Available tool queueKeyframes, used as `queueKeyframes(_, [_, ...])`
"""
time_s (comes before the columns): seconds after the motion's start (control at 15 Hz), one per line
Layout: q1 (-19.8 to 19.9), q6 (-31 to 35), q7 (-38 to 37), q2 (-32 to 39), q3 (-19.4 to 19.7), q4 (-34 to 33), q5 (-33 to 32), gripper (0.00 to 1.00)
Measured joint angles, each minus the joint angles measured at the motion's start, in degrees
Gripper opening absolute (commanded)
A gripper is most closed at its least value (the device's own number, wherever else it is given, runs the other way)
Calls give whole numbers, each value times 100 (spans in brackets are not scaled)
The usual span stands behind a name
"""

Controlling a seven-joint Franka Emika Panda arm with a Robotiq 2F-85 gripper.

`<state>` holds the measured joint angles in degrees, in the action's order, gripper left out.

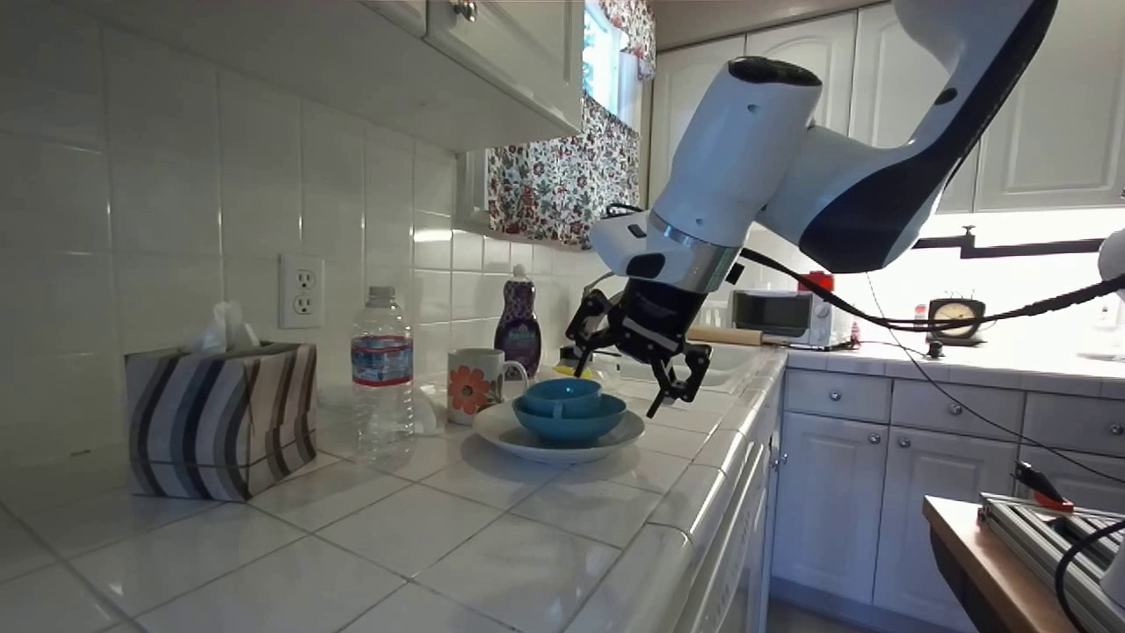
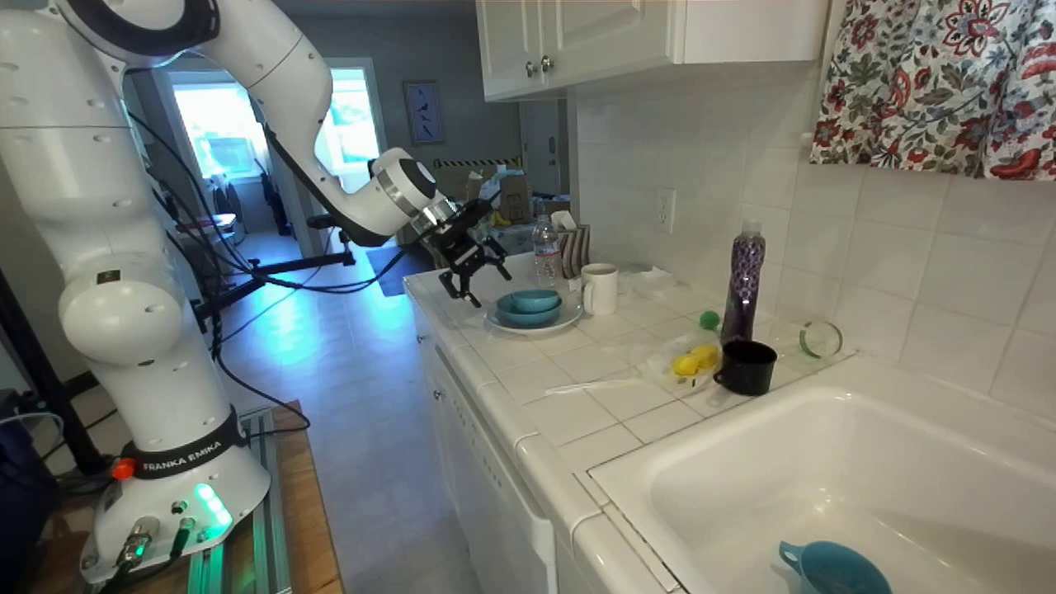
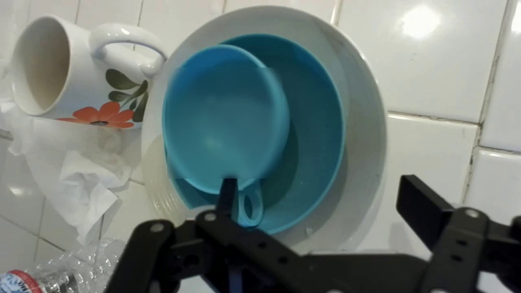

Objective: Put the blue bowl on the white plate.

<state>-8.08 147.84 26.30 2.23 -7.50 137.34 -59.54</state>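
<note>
The blue bowl (image 1: pixel 576 431) sits on the white plate (image 1: pixel 494 428) on the tiled counter. The bowl (image 2: pixel 513 317) and plate (image 2: pixel 540 332) also show in an exterior view. In the wrist view the bowl (image 3: pixel 319 122) lies within the rim of the plate (image 3: pixel 366 122). A smaller blue cup with a loop handle (image 3: pixel 224 122) sits inside the bowl, off to one side. My gripper (image 1: pixel 615 394) is open and empty above the plate's counter-edge side. In the wrist view the gripper (image 3: pixel 318 187) has one finger overlapping the cup near its handle and the other beyond the plate's rim.
A flowered white mug (image 3: pixel 81 77) stands close beside the plate, near a crumpled tissue (image 3: pixel 89 179). A water bottle (image 1: pixel 382 387), a striped tissue box (image 1: pixel 220 422) and a purple soap bottle (image 1: pixel 518 325) stand on the counter. The sink (image 2: pixel 742 437) holds another blue cup (image 2: pixel 841 569).
</note>
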Motion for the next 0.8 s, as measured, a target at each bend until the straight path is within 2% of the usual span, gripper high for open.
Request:
queueKeyframes(0.6, [31,-509,-1297,-108,39,0,-1046,100])
queueKeyframes(0.8, [50,-508,-1391,-106,61,1,-1145,100])
